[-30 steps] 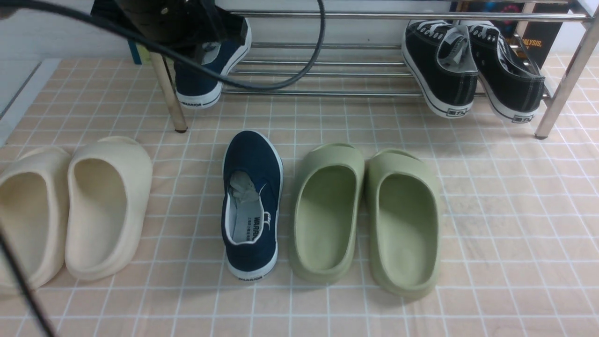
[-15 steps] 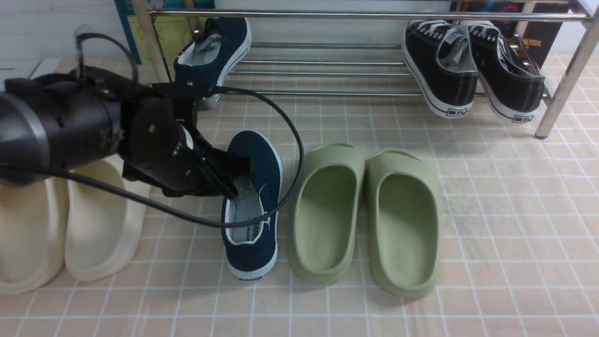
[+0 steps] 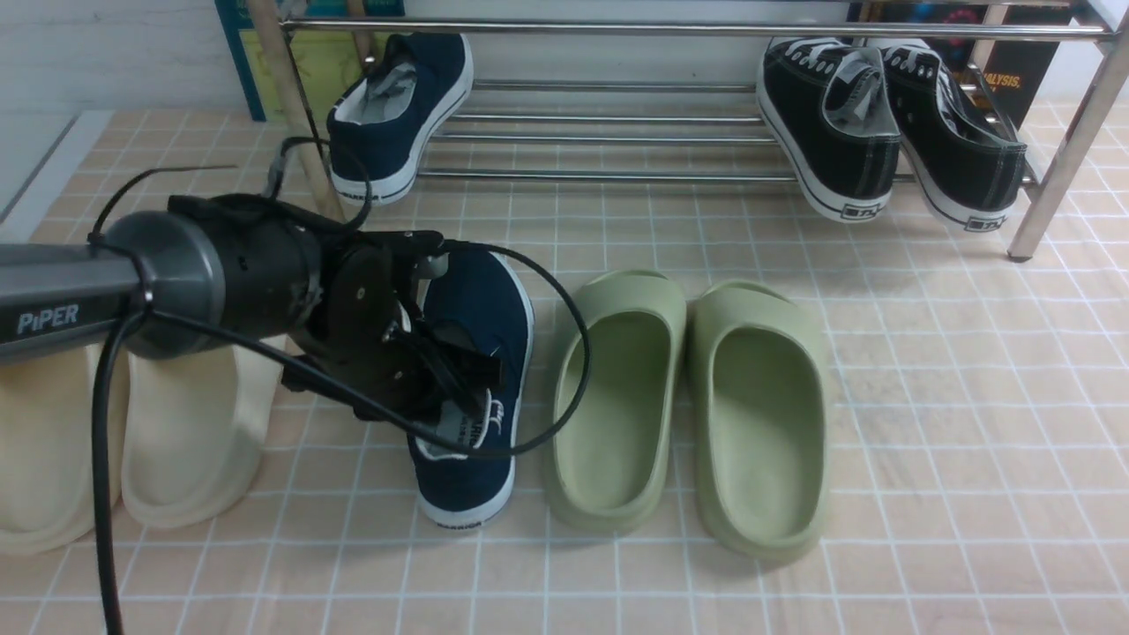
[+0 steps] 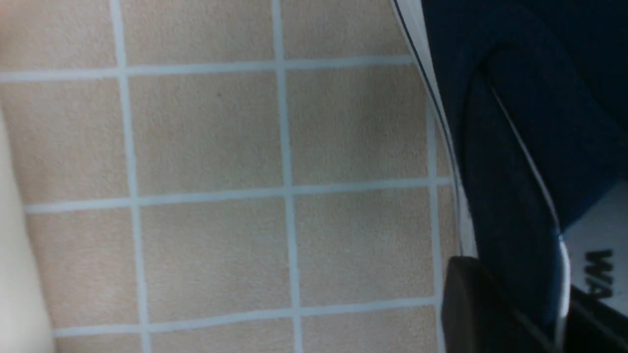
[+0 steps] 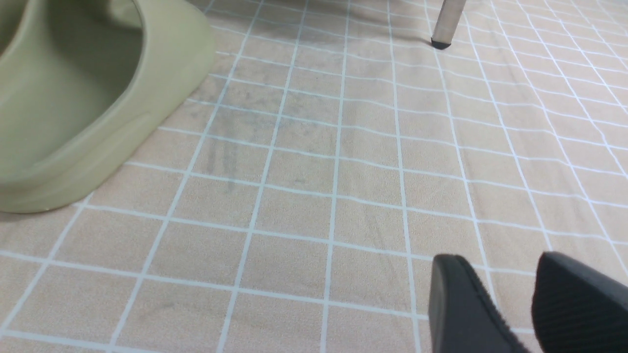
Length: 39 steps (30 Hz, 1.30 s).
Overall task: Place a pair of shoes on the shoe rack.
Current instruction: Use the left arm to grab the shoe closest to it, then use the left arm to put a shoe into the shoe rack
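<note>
One navy shoe [image 3: 397, 115] leans heel-down on the left end of the chrome shoe rack [image 3: 617, 175]. The other navy shoe [image 3: 481, 300] lies on the tiled floor between the cream and green slides. My left gripper [image 3: 467, 388] reaches in from the left and is shut on that shoe's side wall by the opening. In the left wrist view one finger [image 4: 466, 299] is outside the navy wall [image 4: 515, 122] and the other is inside, over the insole print. My right gripper [image 5: 495, 279] hovers open above bare tiles, holding nothing.
Two green slides [image 3: 617, 397] [image 3: 763, 414] sit right of the floor shoe; a cream pair [image 3: 190, 441] sits left, under my arm. Black sneakers [image 3: 829, 123] [image 3: 953, 132] fill the rack's right end. A rack leg [image 5: 444, 19] stands beyond the right gripper.
My left arm came away from the rack down to the floor shoe and closed over its side wall. That shoe's heel has shifted slightly left. The right gripper has not moved.
</note>
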Available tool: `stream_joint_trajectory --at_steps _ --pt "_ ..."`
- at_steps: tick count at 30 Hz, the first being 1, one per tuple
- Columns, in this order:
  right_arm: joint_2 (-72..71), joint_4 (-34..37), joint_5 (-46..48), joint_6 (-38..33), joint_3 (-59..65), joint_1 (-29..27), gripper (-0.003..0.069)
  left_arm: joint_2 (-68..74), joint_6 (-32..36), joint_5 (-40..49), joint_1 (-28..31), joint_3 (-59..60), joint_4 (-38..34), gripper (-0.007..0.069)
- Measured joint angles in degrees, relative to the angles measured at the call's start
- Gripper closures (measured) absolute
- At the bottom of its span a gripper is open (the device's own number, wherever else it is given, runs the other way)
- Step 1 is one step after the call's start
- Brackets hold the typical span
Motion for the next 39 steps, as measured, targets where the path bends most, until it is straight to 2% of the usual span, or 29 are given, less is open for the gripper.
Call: stream_joint_trajectory --at_steps 5,7,10,16,28,39 --pt "0.0 0.0 0.0 0.0 0.0 0.0 0.0419 -1.65 3.84 9.87 0.0 -6.94 0.27 0.0599" --pt "0.0 0.0 0.0 0.0 0.0 0.0 0.0419 -1.57 7.32 16.58 0.0 -13.38 0.49 0.0599" --pt "0.0 0.0 0.0 0.0 0.0 0.0 0.0419 0.22 9.66 20.06 0.17 -21.82 0.8 0.0599" --pt "0.0 0.0 0.0 0.0 0.0 0.0 0.0419 7.32 9.63 20.68 0.23 -35.95 1.71 0.0599" --pt "0.0 0.0 0.0 0.0 0.0 0.0 0.0419 27.07 4.38 24.43 3.43 -63.87 3.46 0.0599" --pt "0.0 0.0 0.0 0.0 0.0 0.0 0.0419 30.54 1.68 16.99 5.66 -67.4 4.25 0.0598"
